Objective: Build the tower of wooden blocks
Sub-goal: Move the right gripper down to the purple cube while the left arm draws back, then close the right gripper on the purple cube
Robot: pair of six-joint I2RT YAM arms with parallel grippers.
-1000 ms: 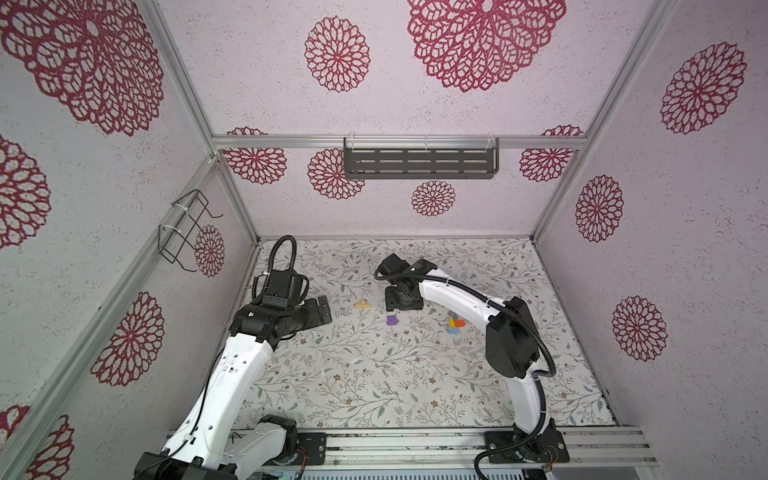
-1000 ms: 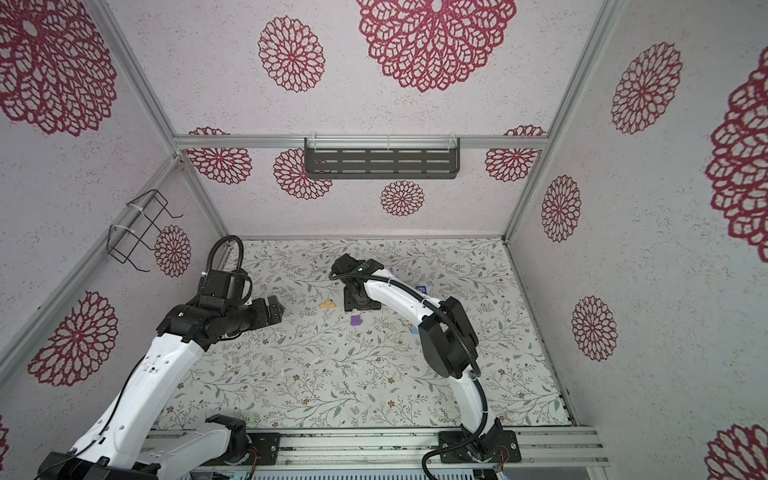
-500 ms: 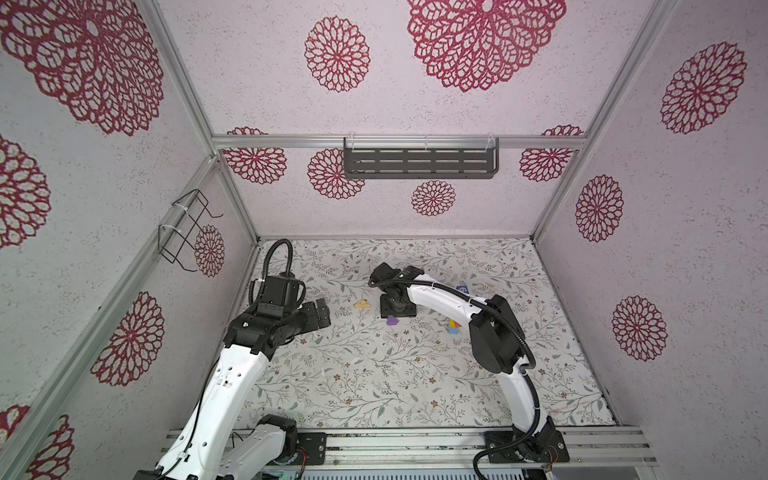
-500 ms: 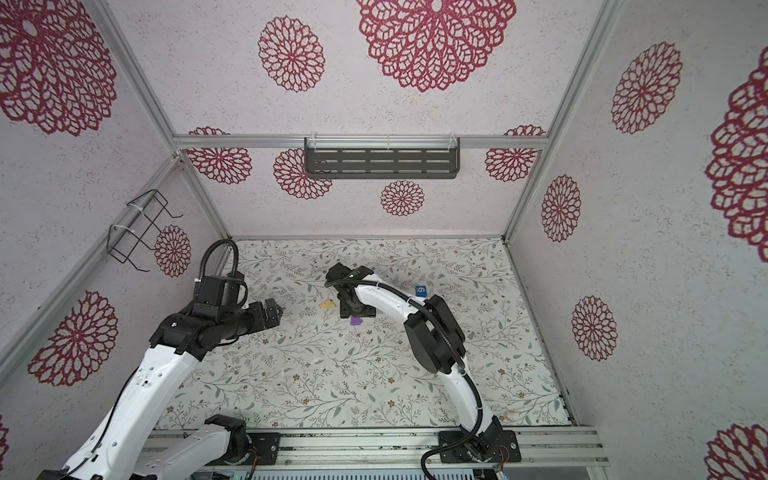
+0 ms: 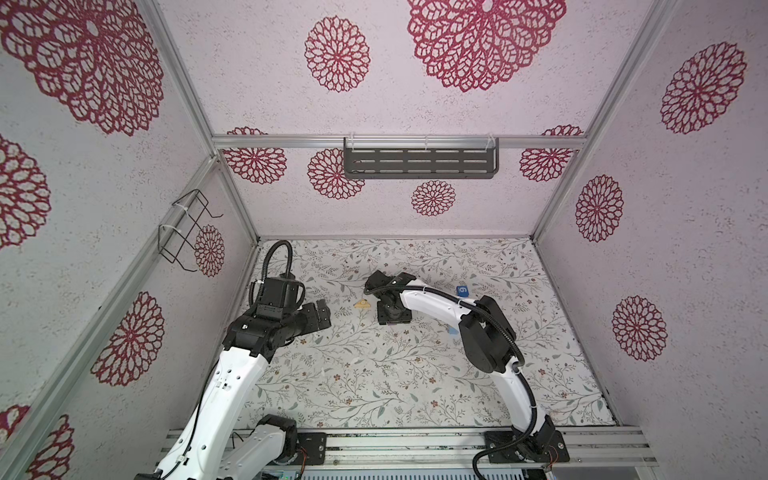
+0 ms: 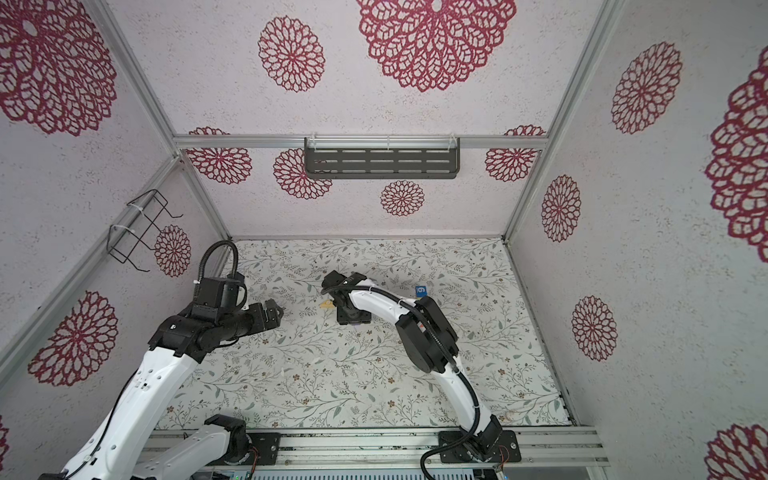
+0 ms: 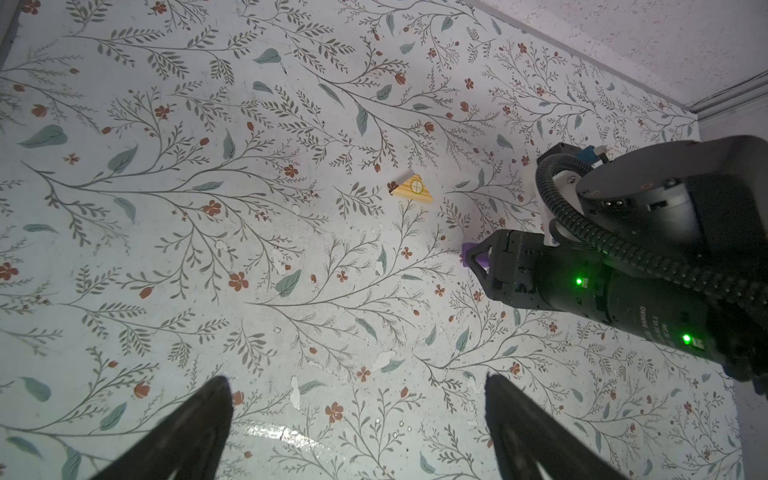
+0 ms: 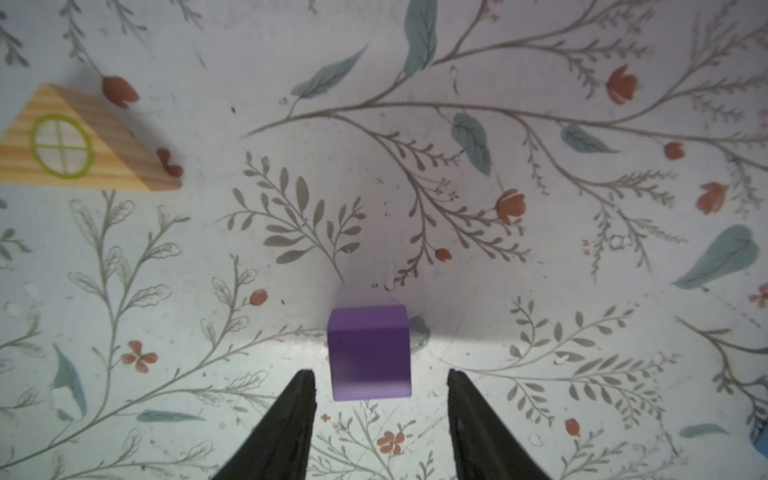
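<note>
A purple cube [image 8: 369, 353] rests on the floral mat between the fingers of my right gripper [image 8: 379, 372], which is open with a gap on each side of the cube. In both top views that gripper [image 5: 392, 318] [image 6: 353, 318] points straight down and covers the cube. A tan triangle block [image 5: 363, 304] [image 8: 83, 145] with a green ring lies just to its left. A blue cube marked "6" [image 5: 462, 290] [image 6: 421, 289] sits behind my right forearm. My left gripper [image 5: 322, 316] [image 7: 357, 379] hovers wide open and empty left of the triangle. The wood block tower is hidden.
The floral mat [image 5: 374, 374] is ringed by patterned walls. A dark shelf [image 5: 419, 158] hangs on the back wall and a wire rack [image 5: 183, 228] on the left wall. An aluminium rail [image 5: 415, 440] runs along the front edge.
My right gripper has come down and nearer over the purple cube, and its jaws have narrowed round it. The left arm has barely shifted.
</note>
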